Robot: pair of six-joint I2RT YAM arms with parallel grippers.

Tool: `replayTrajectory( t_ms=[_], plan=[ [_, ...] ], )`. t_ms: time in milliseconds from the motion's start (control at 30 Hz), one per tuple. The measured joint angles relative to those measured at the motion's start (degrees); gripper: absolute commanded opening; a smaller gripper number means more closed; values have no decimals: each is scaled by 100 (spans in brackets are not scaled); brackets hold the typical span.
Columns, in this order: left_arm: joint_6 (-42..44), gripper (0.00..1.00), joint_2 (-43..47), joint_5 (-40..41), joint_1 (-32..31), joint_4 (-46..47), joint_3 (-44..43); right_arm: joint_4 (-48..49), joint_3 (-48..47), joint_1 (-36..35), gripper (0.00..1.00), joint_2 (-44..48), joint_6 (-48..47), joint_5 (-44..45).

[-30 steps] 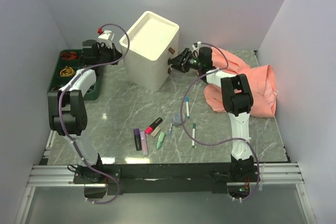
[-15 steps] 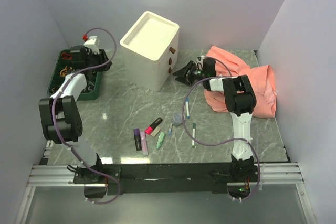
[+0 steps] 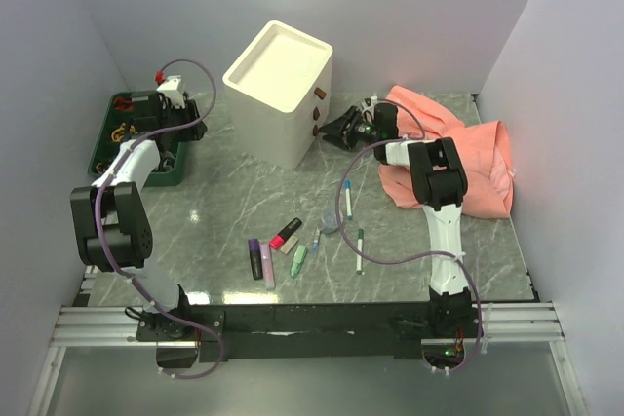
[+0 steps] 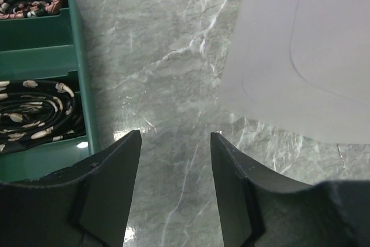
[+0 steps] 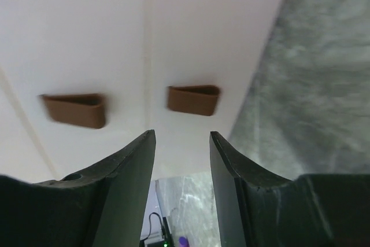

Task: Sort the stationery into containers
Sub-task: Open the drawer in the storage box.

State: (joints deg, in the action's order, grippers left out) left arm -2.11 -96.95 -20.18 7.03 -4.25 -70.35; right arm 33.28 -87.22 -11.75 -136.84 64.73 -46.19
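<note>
The stationery lies loose on the marble near the front: purple highlighter, pink highlighter, red-and-black marker, pale green piece, two white pens and a tape roll. The cream cabinet stands at the back, its drawers pushed in. My right gripper is open and empty just in front of the lower brown handle; a second handle shows left of it. My left gripper hangs open over bare marble between the cabinet and a tray.
A green tray with rolled patterned ties sits at the back left. A pink cloth is heaped at the back right, behind my right arm. White walls close in three sides.
My left gripper has opened and drawn back from the cabinet's left side toward the green tray. My right gripper dropped slightly in front of the handles, its jaws a little narrower.
</note>
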Motion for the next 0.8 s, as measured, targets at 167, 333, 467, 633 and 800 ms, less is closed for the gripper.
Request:
replayTrajectory(
  t_ms=[167,333,467,633,800],
  plan=[
    [24,57,0,63,0,-79,0,-31,-247,-22,49,-315,39,13],
    [210,57,-15,66,0,-116,-2,9,-522,-57,49,-468,140,24],
    [326,57,-76,76,0,-127,-7,195,-774,-103,45,-595,251,-2],
    [485,57,-168,133,0,-142,-28,358,-909,-94,47,-831,459,-76],
    [636,57,-170,236,-9,-173,-28,437,-909,-83,49,-872,645,-101]
  ],
)
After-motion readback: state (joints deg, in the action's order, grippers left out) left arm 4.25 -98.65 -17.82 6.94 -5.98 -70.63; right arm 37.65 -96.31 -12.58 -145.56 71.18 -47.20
